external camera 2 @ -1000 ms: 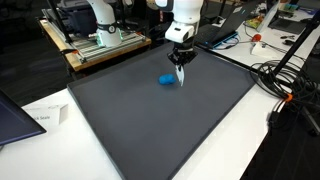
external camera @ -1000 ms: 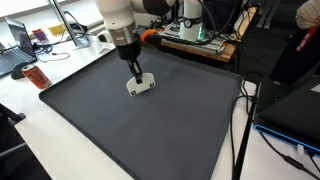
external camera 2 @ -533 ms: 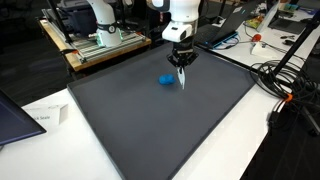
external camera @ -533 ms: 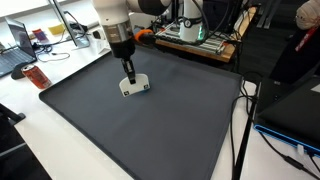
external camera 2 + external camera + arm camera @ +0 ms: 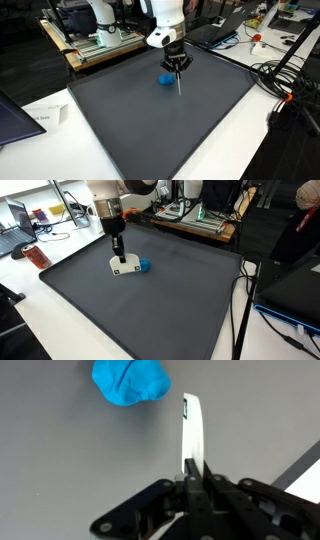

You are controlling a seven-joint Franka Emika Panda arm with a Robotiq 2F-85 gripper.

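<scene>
My gripper [image 5: 119, 255] is shut on the top edge of a thin white card [image 5: 124, 269], which hangs down from the jaws over the dark grey mat [image 5: 150, 310]. A small blue crumpled lump [image 5: 143, 266] lies on the mat right beside the card. In the wrist view the card [image 5: 192, 428] shows edge-on as a narrow white strip rising from my gripper [image 5: 192, 476], with the blue lump [image 5: 130, 381] up and to its left, a little apart. In an exterior view the gripper [image 5: 177, 68] holds the card [image 5: 180, 84] just next to the lump [image 5: 166, 79].
The mat covers most of a white table [image 5: 60, 140]. Behind its far edge are my own base and equipment [image 5: 100, 30]. A laptop [image 5: 18, 230] and a red item [image 5: 35, 257] sit off one side. Cables [image 5: 285, 85] and a paper sheet [image 5: 40, 118] lie beside the mat.
The arm has carried the card a short way across the mat, and it is still next to the blue lump. The jaws stayed shut on the card.
</scene>
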